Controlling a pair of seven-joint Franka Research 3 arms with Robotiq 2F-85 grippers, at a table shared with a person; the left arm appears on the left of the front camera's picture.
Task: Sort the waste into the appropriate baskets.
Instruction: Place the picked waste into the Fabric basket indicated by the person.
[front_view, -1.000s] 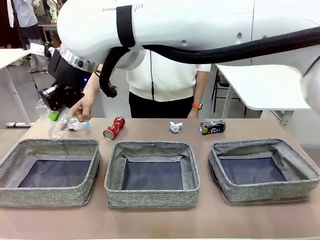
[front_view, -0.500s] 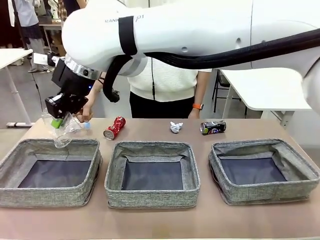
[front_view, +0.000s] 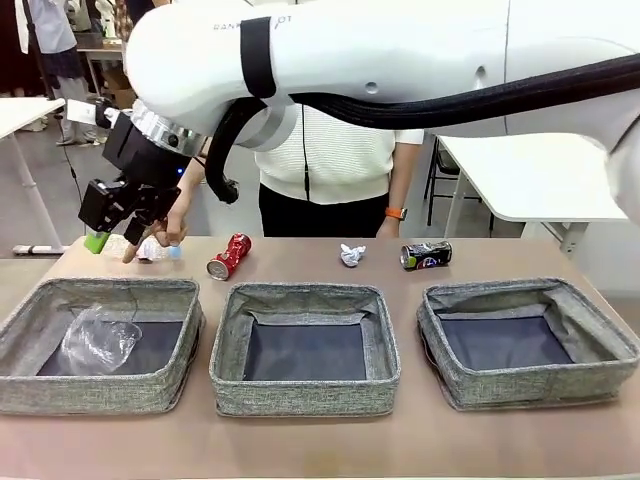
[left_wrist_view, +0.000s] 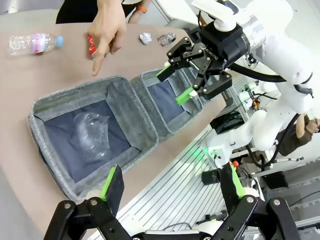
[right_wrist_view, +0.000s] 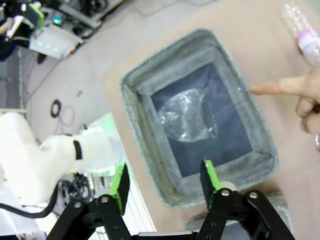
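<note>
Above the left basket (front_view: 90, 392), the right gripper (front_view: 112, 237) hangs open and empty over a crushed clear plastic bag, a person's pointing hand (front_view: 172, 218) just beside; the left gripper (left_wrist_view: 172, 182) stands open and empty too.

The right arm (front_view: 400, 60) reaches across to the robot's left side with its wrist bent down, the right gripper (right_wrist_view: 165, 180) pointing downward, jaws spread and apparently empty, while the left gripper (left_wrist_view: 172, 182) hangs back, jaws wide apart.

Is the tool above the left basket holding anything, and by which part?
Nothing. The right tool hangs open; the clear crumpled plastic bag lies in the left basket.
</note>
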